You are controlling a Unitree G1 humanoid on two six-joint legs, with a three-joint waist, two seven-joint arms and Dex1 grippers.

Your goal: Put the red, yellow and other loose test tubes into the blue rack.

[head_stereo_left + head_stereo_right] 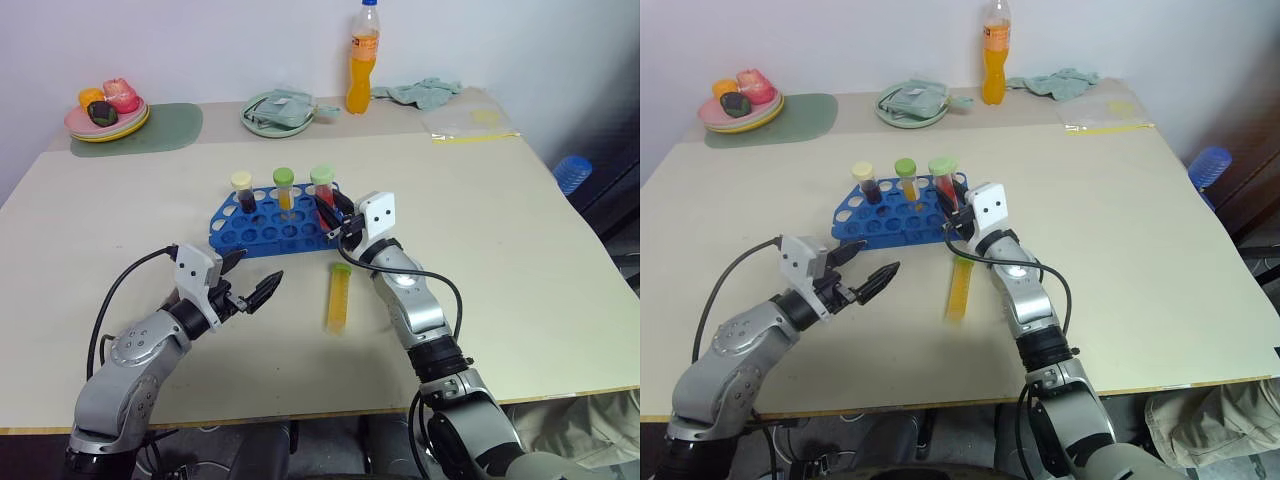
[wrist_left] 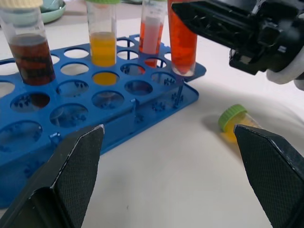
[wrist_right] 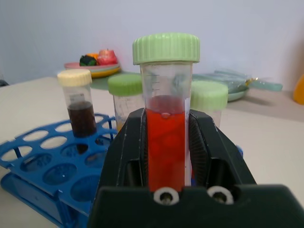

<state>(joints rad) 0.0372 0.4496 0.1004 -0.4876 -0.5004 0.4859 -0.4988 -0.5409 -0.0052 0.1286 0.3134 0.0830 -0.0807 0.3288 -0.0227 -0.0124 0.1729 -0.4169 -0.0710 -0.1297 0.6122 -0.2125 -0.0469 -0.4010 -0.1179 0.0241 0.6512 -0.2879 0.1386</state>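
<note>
The blue rack [image 1: 255, 232] stands mid-table. A dark tube with a cream cap [image 1: 242, 190], a yellow tube with a green cap [image 1: 284, 188] and a paler red tube [image 2: 152, 33] stand upright in it. My right gripper [image 1: 327, 210] is shut on a red test tube [image 3: 165, 142] with a green cap, held upright, its lower end at the rack's corner hole [image 2: 183, 72]. A yellow test tube [image 1: 339, 298] lies loose on the table just in front of the rack. My left gripper [image 1: 250, 278] is open, near the rack's front edge, and holds nothing.
A tall orange bottle [image 1: 362, 58], a pale green dish [image 1: 280, 112], a crumpled cloth [image 1: 420, 92] and a plastic bag [image 1: 470, 125] stand along the back. Stacked plates with fruit [image 1: 107, 115] sit on a green mat [image 1: 160, 130] at the back left.
</note>
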